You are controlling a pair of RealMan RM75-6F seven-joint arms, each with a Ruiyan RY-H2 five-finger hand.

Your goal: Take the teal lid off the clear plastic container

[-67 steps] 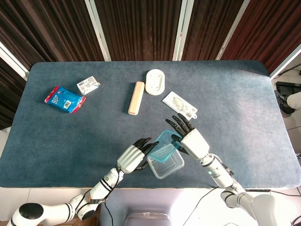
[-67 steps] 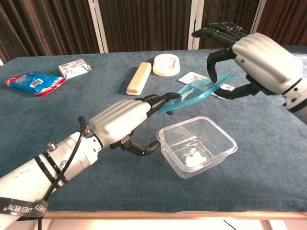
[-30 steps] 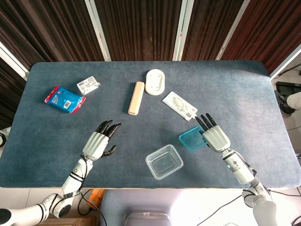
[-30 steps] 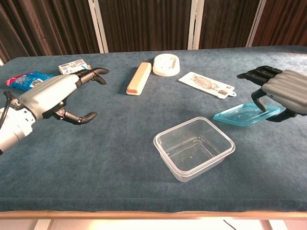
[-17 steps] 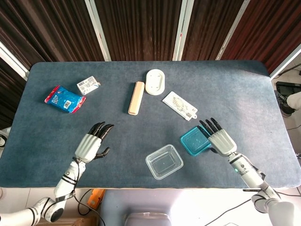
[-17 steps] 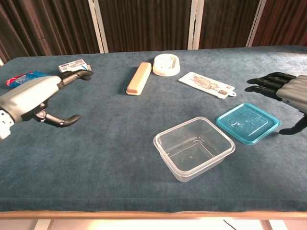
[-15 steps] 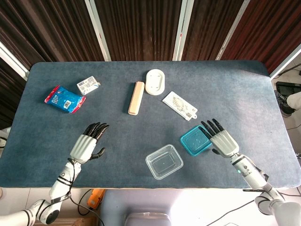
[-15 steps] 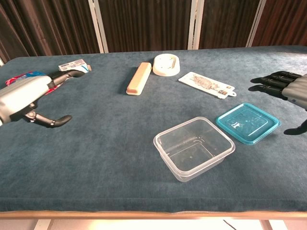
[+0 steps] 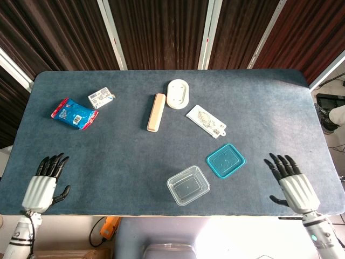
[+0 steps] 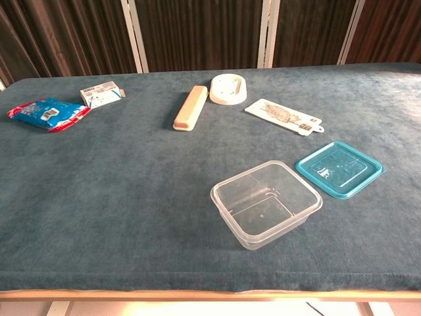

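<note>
The clear plastic container point(image 9: 188, 185) point(image 10: 266, 203) stands open and empty near the table's front edge. The teal lid point(image 9: 225, 160) point(image 10: 339, 168) lies flat on the cloth just right of it, apart from it. My left hand point(image 9: 42, 185) hovers at the front left corner, fingers spread, holding nothing. At the front right corner my right hand point(image 9: 294, 185) is likewise spread and empty. Both hands are far from the container and lid, and neither shows in the chest view.
Farther back lie a beige bar point(image 9: 156, 111), a white oval dish point(image 9: 177, 93), a flat white packet point(image 9: 206, 120), a small white box point(image 9: 101, 97) and a red-blue snack bag point(image 9: 74, 113). The blue table point(image 9: 129, 156) edge runs just behind both hands.
The right hand set the lid down beside the container and let go. Both hands then drew back to the front corners and left the chest view.
</note>
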